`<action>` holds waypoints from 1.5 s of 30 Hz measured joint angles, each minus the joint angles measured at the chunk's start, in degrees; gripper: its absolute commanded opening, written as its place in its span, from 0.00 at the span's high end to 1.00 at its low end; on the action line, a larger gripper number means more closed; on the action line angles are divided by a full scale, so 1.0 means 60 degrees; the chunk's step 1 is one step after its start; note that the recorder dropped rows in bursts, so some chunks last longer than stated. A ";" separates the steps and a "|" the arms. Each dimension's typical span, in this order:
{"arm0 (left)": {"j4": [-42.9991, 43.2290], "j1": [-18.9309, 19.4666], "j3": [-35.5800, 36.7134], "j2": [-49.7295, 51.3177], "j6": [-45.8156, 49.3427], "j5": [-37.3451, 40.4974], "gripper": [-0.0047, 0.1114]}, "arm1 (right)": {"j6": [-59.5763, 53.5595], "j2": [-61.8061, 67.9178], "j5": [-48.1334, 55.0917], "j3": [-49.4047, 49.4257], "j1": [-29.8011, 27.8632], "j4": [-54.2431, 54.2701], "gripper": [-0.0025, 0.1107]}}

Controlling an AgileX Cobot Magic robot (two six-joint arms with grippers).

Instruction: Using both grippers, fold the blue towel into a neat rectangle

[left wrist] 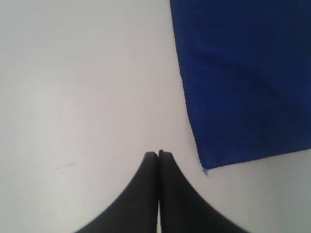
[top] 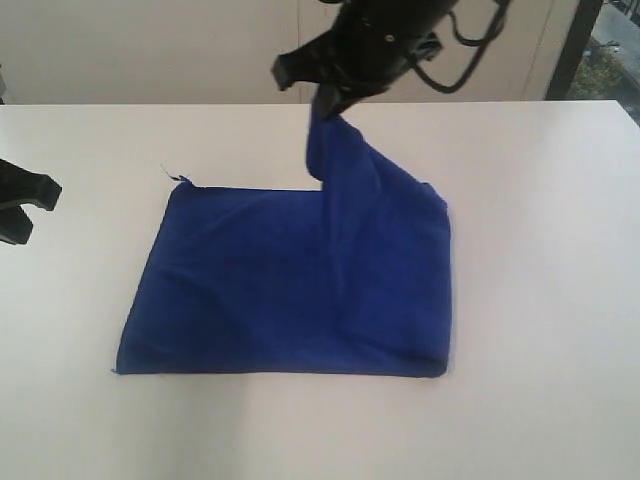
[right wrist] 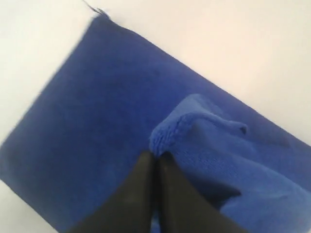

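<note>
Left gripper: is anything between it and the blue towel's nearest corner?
Nothing visible. Only bare white table lies between the shut left gripper and the blue towel. The right gripper is shut on a lifted part of the towel's far side, clear of that path.

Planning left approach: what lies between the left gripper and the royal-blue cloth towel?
Bare white tabletop between black left gripper and blue cloth towel, per left wrist view.

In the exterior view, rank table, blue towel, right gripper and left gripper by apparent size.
1. table
2. blue towel
3. right gripper
4. left gripper
Both grippers are cut off by the frame, so their order is unsure.
</note>
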 measured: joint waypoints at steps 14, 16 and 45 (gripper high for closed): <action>0.0000 0.0000 0.0000 0.0000 0.0000 0.0000 0.96 | -0.0122 0.4485 -0.2229 -0.2433 0.2084 0.2334 0.98; 0.0000 0.0000 0.0000 0.0000 0.0000 0.0000 0.96 | -0.0140 0.4909 -0.2462 -0.2496 0.2119 0.2525 0.95; 0.0000 0.0000 0.0000 0.0000 0.0000 0.0000 0.96 | -0.0523 0.3501 0.0863 -0.1779 -0.1097 -0.1249 0.98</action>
